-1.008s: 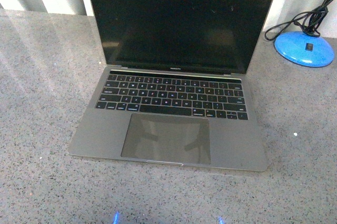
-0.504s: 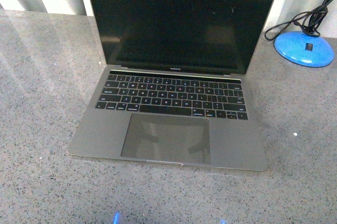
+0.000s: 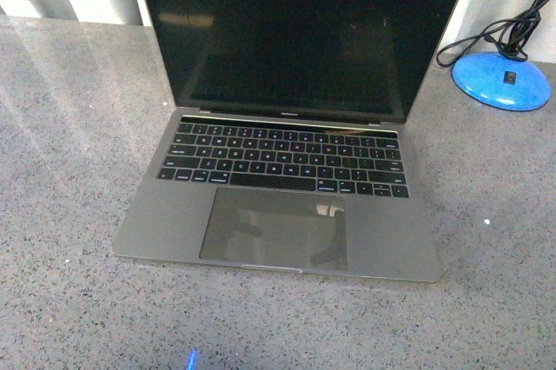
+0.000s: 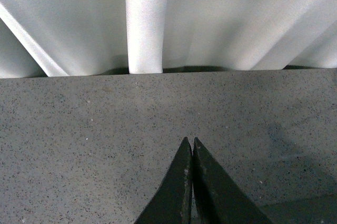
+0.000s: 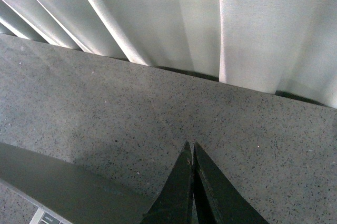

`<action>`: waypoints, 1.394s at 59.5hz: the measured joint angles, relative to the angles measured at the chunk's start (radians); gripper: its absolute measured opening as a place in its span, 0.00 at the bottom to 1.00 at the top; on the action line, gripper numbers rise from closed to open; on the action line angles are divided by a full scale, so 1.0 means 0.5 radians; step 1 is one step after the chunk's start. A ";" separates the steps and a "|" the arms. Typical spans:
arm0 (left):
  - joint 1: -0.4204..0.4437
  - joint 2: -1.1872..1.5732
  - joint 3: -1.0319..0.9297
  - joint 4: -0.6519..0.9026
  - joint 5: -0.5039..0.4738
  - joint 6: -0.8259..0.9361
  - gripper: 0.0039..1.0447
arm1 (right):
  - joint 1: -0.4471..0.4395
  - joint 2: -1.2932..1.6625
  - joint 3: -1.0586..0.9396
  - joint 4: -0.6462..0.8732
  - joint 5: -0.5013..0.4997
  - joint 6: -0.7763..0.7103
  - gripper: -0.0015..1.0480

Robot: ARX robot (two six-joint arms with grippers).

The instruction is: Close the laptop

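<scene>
The left gripper (image 4: 190,141) is seen with tips pressed together over the speckled table (image 3: 61,179). The laptop (image 3: 282,161) is placed open at the table's middle. The right gripper (image 5: 191,145) is also pressed together. A blue base (image 3: 501,80) is found far right.

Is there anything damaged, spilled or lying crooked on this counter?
Nothing stands out. The laptop lies flat and open, screen dark, roughly square to the back edge of the counter. The blue base with its black cable sits apart, further right.
</scene>
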State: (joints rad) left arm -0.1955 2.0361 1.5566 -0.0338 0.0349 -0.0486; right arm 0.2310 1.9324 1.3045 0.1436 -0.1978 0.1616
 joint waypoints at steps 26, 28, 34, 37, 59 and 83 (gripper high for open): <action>0.000 0.014 0.072 -0.175 -0.006 0.028 0.03 | 0.018 -0.081 -0.117 0.014 0.018 0.038 0.01; 0.000 0.015 0.074 -0.189 -0.008 0.029 0.03 | 0.020 -0.085 -0.124 0.014 0.018 0.038 0.01; 0.000 0.015 0.075 -0.204 -0.009 0.028 0.03 | 0.025 -0.105 -0.151 0.014 0.027 0.040 0.01; 0.000 0.017 0.075 -0.211 -0.009 0.027 0.03 | 0.031 -0.119 -0.173 0.014 0.034 0.040 0.01; 0.034 -0.278 -0.362 -0.235 0.148 -0.040 0.03 | 0.065 -0.171 -0.333 0.030 0.066 0.094 0.01; 0.138 -0.250 -0.428 -0.187 0.169 -0.027 0.03 | 0.098 -0.169 -0.479 0.069 0.097 0.122 0.01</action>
State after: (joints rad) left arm -0.1265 1.9110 1.3426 -0.1272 0.1192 -0.0620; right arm 0.2798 1.8477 1.0649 0.1783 -0.1493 0.2226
